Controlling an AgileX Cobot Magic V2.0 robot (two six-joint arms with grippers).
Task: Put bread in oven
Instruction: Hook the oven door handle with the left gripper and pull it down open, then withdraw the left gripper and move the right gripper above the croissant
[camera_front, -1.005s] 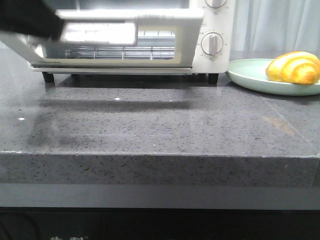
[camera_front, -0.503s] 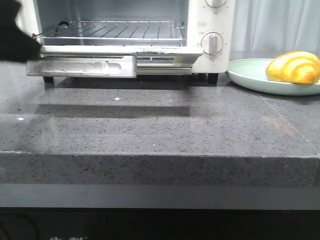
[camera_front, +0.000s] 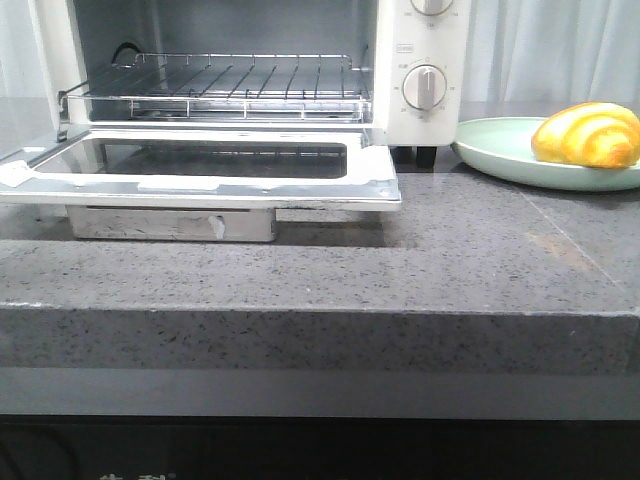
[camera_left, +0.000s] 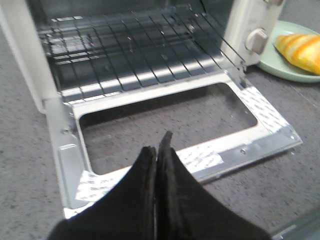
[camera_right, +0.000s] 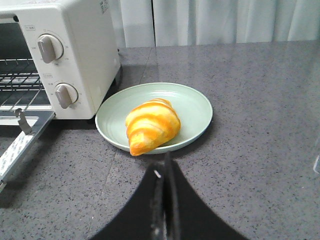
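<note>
The white oven stands at the back left with its glass door folded down flat and the wire rack showing inside. The golden bread lies on a pale green plate to the oven's right. It also shows in the right wrist view and the left wrist view. My left gripper is shut and empty, above the front edge of the open door. My right gripper is shut and empty, just short of the plate. Neither gripper shows in the front view.
The grey speckled counter ends in a front edge below the oven door. Two round dials sit on the oven's right panel. White curtains hang behind the counter.
The oven door has swung from about half open down to fully open and flat. The dark arm that held it at the left has left the front view.
</note>
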